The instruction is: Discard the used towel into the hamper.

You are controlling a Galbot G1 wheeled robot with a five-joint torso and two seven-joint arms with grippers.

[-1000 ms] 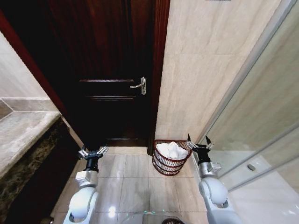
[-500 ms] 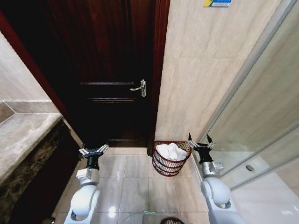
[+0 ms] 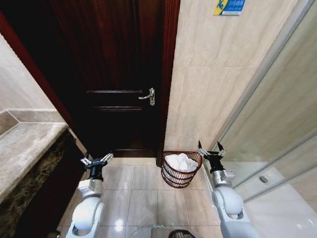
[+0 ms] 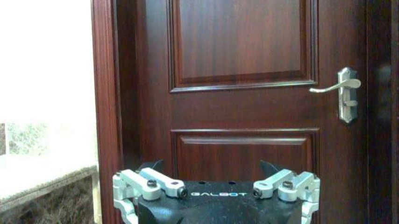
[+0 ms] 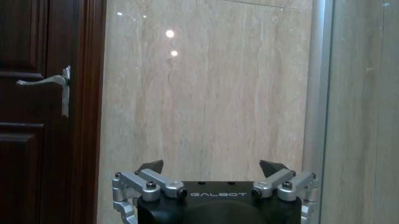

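Right gripper (image 3: 208,148), metal fingers spread and empty, is held low right of centre, just beside the round dark wire hamper (image 3: 181,168), where a crumpled white towel (image 3: 180,161) is seen. Left gripper (image 3: 96,160) is also spread, lower left.

The small round hamper of dark reddish-brown open-weave wire (image 3: 174,178) stands upright on the tiled floor against the far wall, right of the door, holding a crumpled white towel (image 3: 180,162).

"GALBOT" on left gripper (image 4: 212,169), "GALBOT" on right gripper (image 5: 212,167), wall sign (image 3: 230,6) illegible
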